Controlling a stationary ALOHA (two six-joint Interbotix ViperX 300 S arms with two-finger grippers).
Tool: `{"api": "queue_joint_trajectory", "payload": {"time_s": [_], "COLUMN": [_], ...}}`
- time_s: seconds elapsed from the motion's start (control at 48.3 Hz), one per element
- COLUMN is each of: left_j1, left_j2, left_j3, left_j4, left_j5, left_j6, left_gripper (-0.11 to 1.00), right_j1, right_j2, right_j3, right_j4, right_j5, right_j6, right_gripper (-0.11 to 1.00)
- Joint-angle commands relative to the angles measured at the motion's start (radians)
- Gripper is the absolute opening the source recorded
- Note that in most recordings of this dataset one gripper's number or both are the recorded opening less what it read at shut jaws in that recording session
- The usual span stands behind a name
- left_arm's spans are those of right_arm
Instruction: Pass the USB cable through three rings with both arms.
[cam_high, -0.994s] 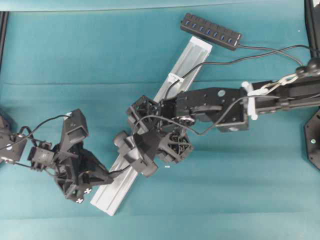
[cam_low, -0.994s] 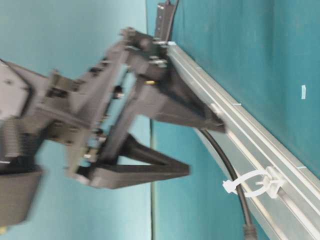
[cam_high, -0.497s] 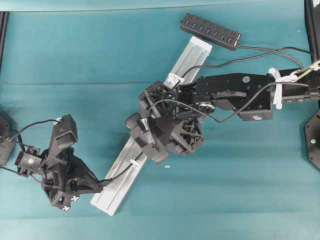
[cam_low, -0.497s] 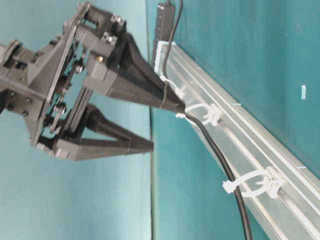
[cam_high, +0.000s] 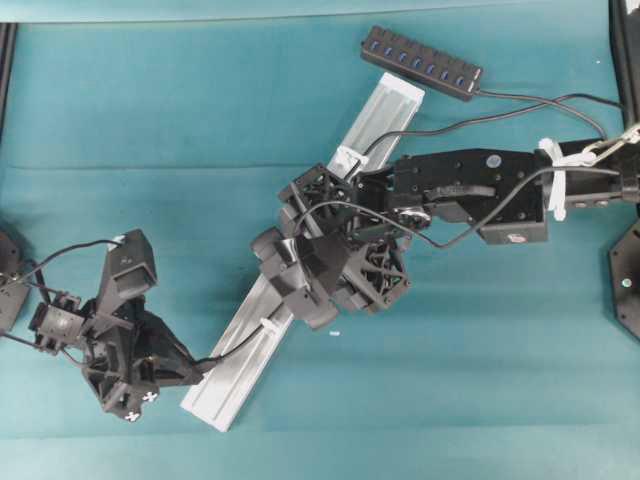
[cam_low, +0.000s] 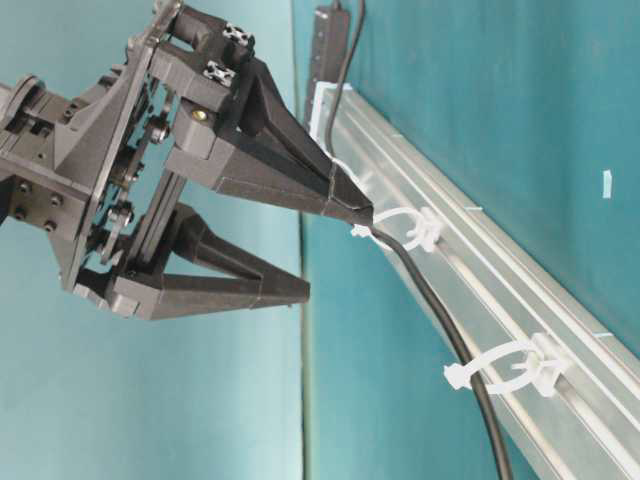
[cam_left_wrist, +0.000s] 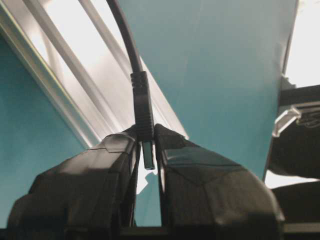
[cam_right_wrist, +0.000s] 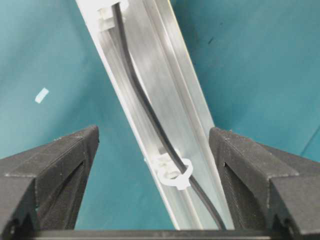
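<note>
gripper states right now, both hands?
Left hand: closed on the plug of the USB cable.
Right hand: open, holding nothing, straddling the rail.

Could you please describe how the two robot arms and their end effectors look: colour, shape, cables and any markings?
Both arms are black. The left end effector and the right end effector have long pointed fingers with truss-like open sides. The right arm carries white zip ties, a blue dot and a thin black wire looping along it. The left arm's wrist shows small white cross markings and thin black wires too.
</note>
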Motion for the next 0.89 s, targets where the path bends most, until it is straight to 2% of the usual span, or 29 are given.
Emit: {"api": "queue_joint_trajectory", "payload": {"time_s": [0.0,0.145,0.186,0.248,0.435,0.497,0.518,0.621,0.87], "left_j1": [0.005,0.011,0.011,0.014,0.018,0.018,0.018,0.018,0.031], "left_j2": [-0.014,-0.012,-0.012,-0.014,-0.02,-0.025,-0.025,-0.037,-0.101], "left_j3": [-0.018,-0.023,-0.026,-0.032,-0.058,-0.061,-0.06,-0.06,-0.061], "left_j4": [0.003,0.003,0.003,0.003,0.003,0.003,0.003,0.003,0.003], "left_j5": [-0.002,0.0,0.0,0.0,0.009,0.023,0.025,0.031,0.046], "left_j6": [0.002,0.0,0.0,0.0,0.003,0.006,0.006,0.008,0.017], "left_gripper": [0.1,0.1,0.13,0.27,0.8,0.92,0.94,0.88,0.92], "right_j1": [0.006,0.006,0.008,0.008,0.009,0.009,0.009,0.009,0.006], "right_j2": [-0.009,-0.008,-0.009,-0.008,-0.009,-0.008,-0.009,-0.011,-0.038], "right_j3": [-0.008,-0.008,-0.006,-0.008,-0.008,-0.011,-0.012,-0.014,-0.015], "right_j4": [0.0,0.0,0.0,0.0,0.0,0.0,0.0,0.0,0.0], "right_j5": [-0.002,0.009,0.012,0.017,0.023,0.021,0.023,0.029,0.064], "right_j6": [0.015,0.017,0.017,0.017,0.017,0.017,0.017,0.017,0.044], "right_gripper": [0.91,0.91,0.91,0.91,0.91,0.91,0.91,0.91,0.91]}}
